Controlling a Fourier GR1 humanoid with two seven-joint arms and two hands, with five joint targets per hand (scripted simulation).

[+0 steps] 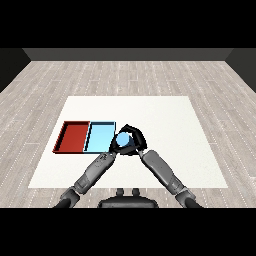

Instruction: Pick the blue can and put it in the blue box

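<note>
- Reaching in from the bottom corners, two grey arms meet over the white tabletop (165,120).
- The right robot hand (137,137) curls round the blue can (123,139), holding it just beside the right edge of the blue tray (100,136).
- The left robot hand (114,146) is touching the can too; I cannot tell if its fingers are spread or curled.
- A red tray (72,136) lies touching the blue tray's left side.

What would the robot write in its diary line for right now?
stage: carrying | right hand: curled round blue can | left hand: beside can | blue tray: can not inside yet
</note>
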